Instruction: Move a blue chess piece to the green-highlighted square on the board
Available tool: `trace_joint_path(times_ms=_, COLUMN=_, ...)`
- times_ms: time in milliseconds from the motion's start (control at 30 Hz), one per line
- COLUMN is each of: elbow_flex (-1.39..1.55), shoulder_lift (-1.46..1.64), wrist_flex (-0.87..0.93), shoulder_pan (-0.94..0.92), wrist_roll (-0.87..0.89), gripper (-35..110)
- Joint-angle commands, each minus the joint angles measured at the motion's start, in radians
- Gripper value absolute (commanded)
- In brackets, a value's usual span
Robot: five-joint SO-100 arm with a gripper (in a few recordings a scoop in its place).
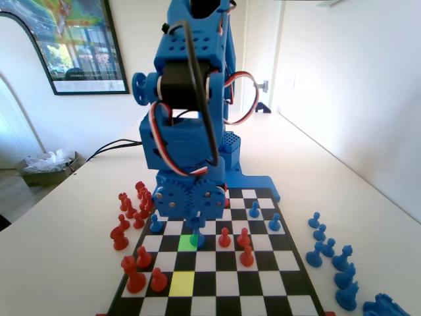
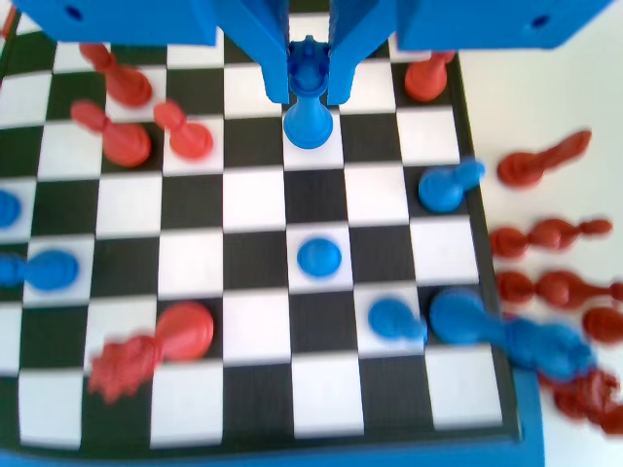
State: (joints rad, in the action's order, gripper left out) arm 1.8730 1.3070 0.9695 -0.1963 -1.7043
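The blue chess piece (image 1: 195, 239) with a jagged crown stands upright with its base on the green-highlighted square (image 1: 184, 242) of the board (image 1: 263, 263). My gripper (image 1: 196, 225) hangs low right over it. In the wrist view the gripper (image 2: 310, 83) has its two jaws pressed against both sides of the blue chess piece (image 2: 309, 122) at its crown, and the round base rests on a white square of the board (image 2: 253, 199).
Two red pieces (image 1: 225, 237) stand just right of the green square, and blue pawns (image 1: 275, 222) stand behind them. A yellow square (image 1: 182, 283) lies two rows nearer the camera. Red pieces (image 1: 128, 210) crowd the table left of the board and blue pieces (image 1: 329, 247) stand on its right.
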Motion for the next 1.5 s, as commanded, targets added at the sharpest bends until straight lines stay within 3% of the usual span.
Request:
trace_joint_path(times_ms=0, elbow_flex=-0.006, shoulder_lift=0.100, wrist_flex=-0.002, shoulder_pan=-0.014, wrist_roll=-0.011, gripper=1)
trace_joint_path(times_ms=1000, elbow_flex=0.009, shoulder_lift=0.103, wrist_flex=-0.029, shoulder_pan=-0.023, wrist_roll=-0.020, gripper=9)
trace_joint_path(times_ms=1167, elbow_flex=-0.043, shoulder_lift=0.126, wrist_flex=0.028, shoulder_pan=-0.020, wrist_roll=-0.014, gripper=11)
trace_joint_path(times_ms=1467, elbow_flex=-0.314, shoulder_lift=0.213, wrist_flex=0.307, shoulder_pan=-0.025, wrist_roll=-0.015, gripper=5)
